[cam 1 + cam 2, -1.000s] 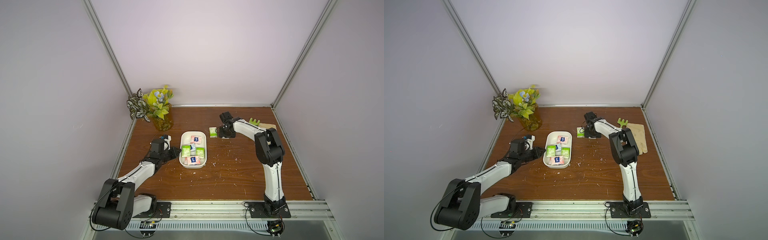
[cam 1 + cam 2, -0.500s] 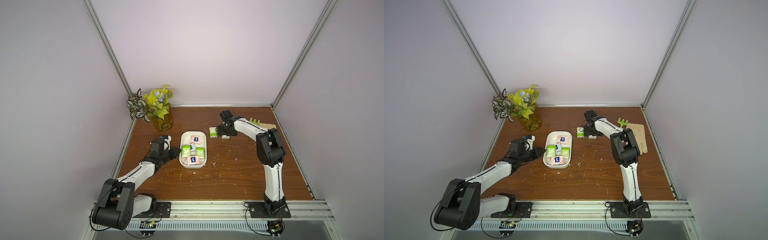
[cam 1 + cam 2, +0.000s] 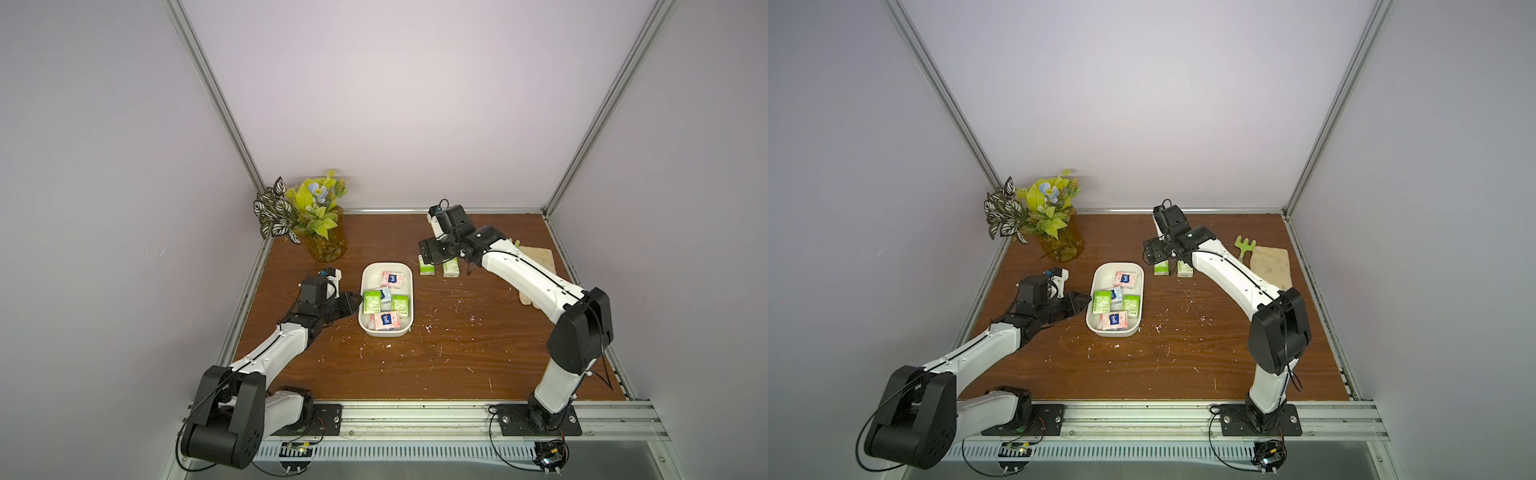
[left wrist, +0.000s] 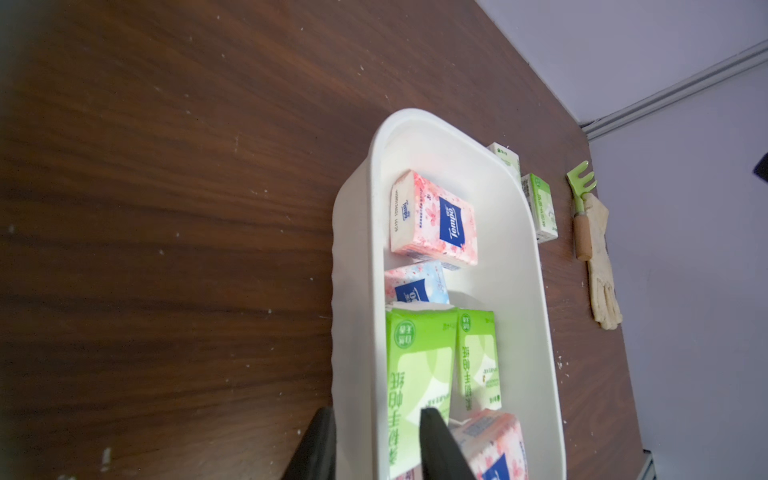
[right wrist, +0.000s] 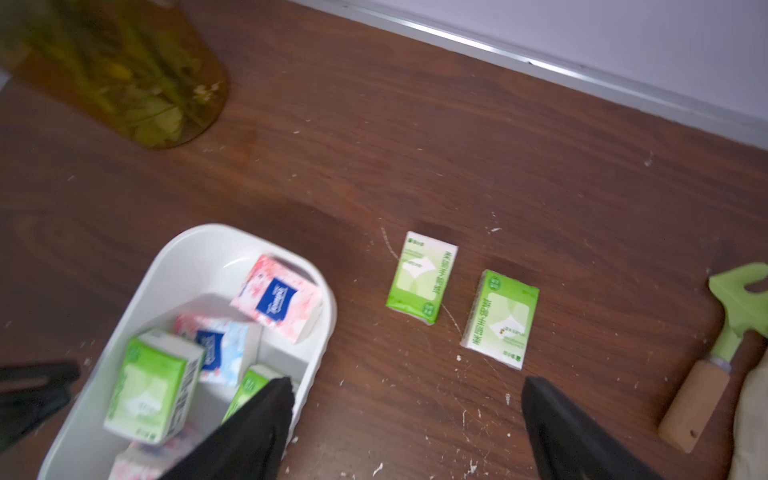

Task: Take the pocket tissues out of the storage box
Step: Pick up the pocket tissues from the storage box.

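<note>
Two green packets [image 3: 427, 266] now lie outside; right gripper [image 5: 405, 419] has lifted, fingers spread.

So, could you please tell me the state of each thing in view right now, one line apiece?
storage box: upright on the table, partly emptied.
packets in the box: at least five visible inside.
two green packets: flat on the table, beside the box.
right end effector: open, empty, above those two.
left end effector: straddling the box wall, not clamped.
vase: upright.
garden fork: lying on the table.
</note>
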